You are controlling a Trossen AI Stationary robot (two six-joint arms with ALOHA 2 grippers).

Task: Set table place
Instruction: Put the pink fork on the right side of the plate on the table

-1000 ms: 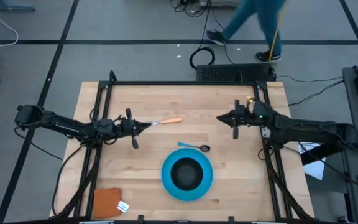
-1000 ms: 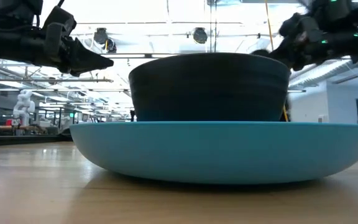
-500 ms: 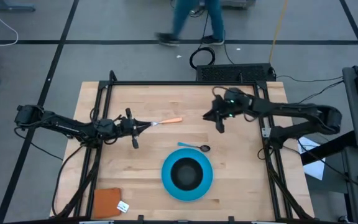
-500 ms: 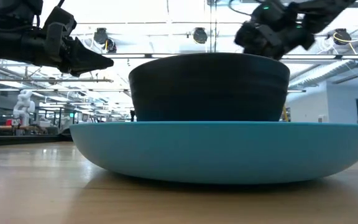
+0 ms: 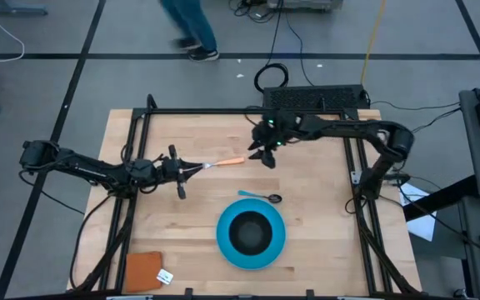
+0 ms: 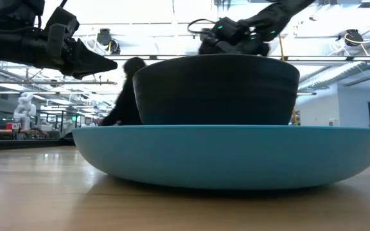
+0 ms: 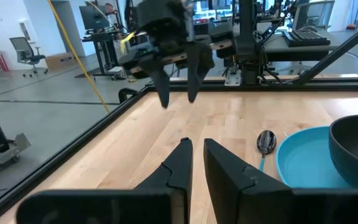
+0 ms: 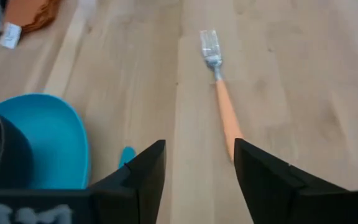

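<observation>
- Since the earlier frames your right arm has swung from the table's right edge across to upper centre; the left arm, plate and cutlery have not shifted, and the person on the floor beyond has walked leftward.
- High view: your right gripper (image 5: pixel 262 153) hangs at upper centre, just beside the orange handle end of the fork (image 5: pixel 223 162). Left gripper (image 5: pixel 192 167) sits left of centre, tips at the fork's metal end. Blue plate (image 5: pixel 223 240) with the black bowl (image 5: pixel 250 232) in it lies at lower centre of the table (image 5: pixel 307 250); the spoon (image 5: pixel 261 197) lies just above the plate.
- Low view: plate and bowl fill the frame; both arms hang above, the left at upper left.
- Left wrist view: left fingers (image 7: pixel 180 163) stand a narrow gap apart, clamped on nothing you can see.
- Right wrist view: right fingers (image 8: pixel 148 168) are part open, the fork's handle between and beyond them, not gripped.
</observation>
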